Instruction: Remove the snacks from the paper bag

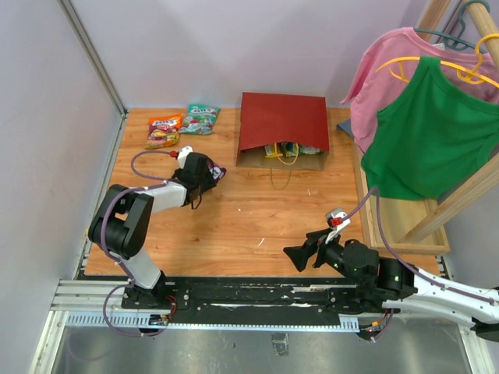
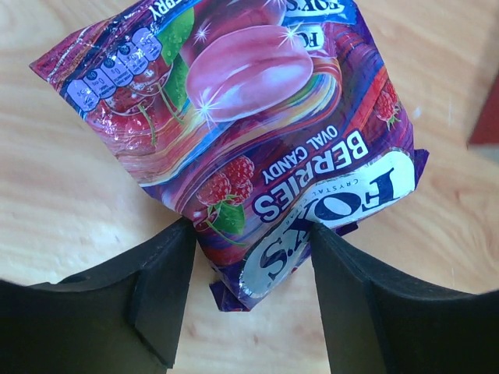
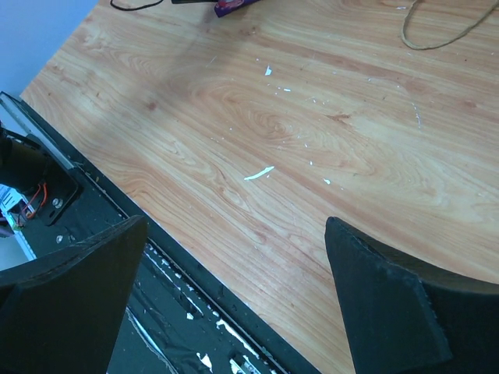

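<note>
Your left claw [image 2: 251, 231] is clamped on the purple packet [image 2: 257, 125] at nine o'clock, well clear of the bag [image 1: 283, 123] at twelve. Next, I'd set it beside the orange packet [image 1: 164, 131] at eleven. Your right claw [image 3: 234, 226] gapes empty at five.

Beyond your right gripper [image 1: 299, 255], to its right, a pink shirt [image 1: 382, 62] and a green shirt [image 1: 429, 140] hang from a wooden rack [image 1: 456, 201].
</note>
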Robot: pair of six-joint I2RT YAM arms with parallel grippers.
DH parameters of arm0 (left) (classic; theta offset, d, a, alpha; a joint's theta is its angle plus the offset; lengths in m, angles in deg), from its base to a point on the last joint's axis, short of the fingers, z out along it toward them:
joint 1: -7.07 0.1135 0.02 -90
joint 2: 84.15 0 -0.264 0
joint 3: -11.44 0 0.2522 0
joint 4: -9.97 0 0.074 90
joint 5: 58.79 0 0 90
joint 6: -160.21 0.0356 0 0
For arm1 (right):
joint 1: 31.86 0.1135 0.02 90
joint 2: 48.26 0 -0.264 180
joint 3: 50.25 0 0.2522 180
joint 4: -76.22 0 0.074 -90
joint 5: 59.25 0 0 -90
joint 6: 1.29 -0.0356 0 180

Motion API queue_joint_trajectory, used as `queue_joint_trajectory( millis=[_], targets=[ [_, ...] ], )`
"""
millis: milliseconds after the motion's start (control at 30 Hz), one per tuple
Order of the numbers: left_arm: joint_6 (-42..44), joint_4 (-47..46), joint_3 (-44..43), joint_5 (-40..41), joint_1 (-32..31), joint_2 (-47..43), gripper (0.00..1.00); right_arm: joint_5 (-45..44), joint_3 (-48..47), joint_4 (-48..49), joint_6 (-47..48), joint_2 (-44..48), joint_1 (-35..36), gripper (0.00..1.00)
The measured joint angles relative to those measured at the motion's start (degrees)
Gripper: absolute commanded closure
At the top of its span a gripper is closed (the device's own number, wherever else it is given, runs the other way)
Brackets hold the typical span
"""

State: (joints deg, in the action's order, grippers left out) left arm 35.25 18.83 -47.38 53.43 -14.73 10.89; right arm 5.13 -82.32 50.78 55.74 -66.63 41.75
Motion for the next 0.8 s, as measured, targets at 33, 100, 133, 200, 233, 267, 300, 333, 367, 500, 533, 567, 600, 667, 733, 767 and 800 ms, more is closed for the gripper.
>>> queue_joint_trajectory(
  millis=[33,100,133,200,233,267,300,333,367,500,533,567,600,667,733,767,800],
  targets=[
    [-0.04,-0.24,-0.66,-0.83,1.36,0.66,0.36,-0.04,0.26,-0.24,-0.07,1.01,0.00,0.02],
    [-0.02,-0.57,-2.16,-2.58,4.39,2.01,0.37,-0.17,0.98,-0.68,-0.20,2.89,0.00,0.02],
    [0.02,-0.57,-3.04,-3.17,5.81,2.67,0.37,-0.26,1.29,-1.05,-0.24,3.65,0.00,0.01],
    [0.15,-0.07,-5.09,-3.32,7.82,4.02,0.37,-0.39,1.64,-1.77,-0.28,4.55,0.00,0.02],
    [0.26,0.46,-6.19,-3.02,8.31,4.72,0.36,-0.37,1.70,-2.12,-0.28,4.74,0.00,0.02],
    [0.63,1.55,-8.39,-2.45,8.74,5.95,0.36,-0.37,1.73,-2.38,-0.26,4.76,0.00,0.02],
    [1.09,2.14,-10.27,-2.19,8.92,7.15,0.36,-0.37,1.75,-2.60,-0.28,4.70,0.00,0.02],
    [1.64,2.51,-11.78,-2.05,8.98,8.09,0.35,-0.37,1.75,-2.78,-0.28,4.55,0.00,0.02],
    [2.38,2.89,-13.75,-2.03,8.98,9.33,0.35,-0.33,1.75,-2.93,-0.26,4.20,0.00,0.02],
    [5.31,5.51,-22.51,-3.58,9.60,14.78,0.32,-0.31,1.75,-3.23,-0.28,2.16,0.00,0.02],
    [5.79,6.12,-24.41,-4.15,9.77,15.98,0.30,0.00,1.75,-3.19,-0.31,1.66,0.00,0.02],
    [6.36,6.82,-26.58,-4.76,10.03,17.33,0.29,0.28,1.75,-3.19,-0.33,1.33,0.00,0.02],
    [6.67,7.28,-27.87,-5.40,10.16,18.18,0.28,0.59,1.75,-3.15,-0.35,1.09,0.00,0.02],
    [7.37,7.98,-28.94,-7.26,10.43,18.82,0.20,1.11,1.75,-2.97,-0.48,0.61,0.00,0.02],
    [7.76,7.26,-27.23,-10.01,10.54,17.51,0.13,1.53,1.75,-2.82,-0.59,0.22,0.00,0.02],
    [7.82,6.75,-25.40,-11.21,10.54,15.96,0.11,1.60,1.75,-2.78,-0.68,0.04,0.00,0.02],
    [7.76,6.60,-23.50,-12.04,10.51,14.21,0.09,1.62,1.77,-2.71,-0.72,-0.11,0.00,0.02]
  ],
)
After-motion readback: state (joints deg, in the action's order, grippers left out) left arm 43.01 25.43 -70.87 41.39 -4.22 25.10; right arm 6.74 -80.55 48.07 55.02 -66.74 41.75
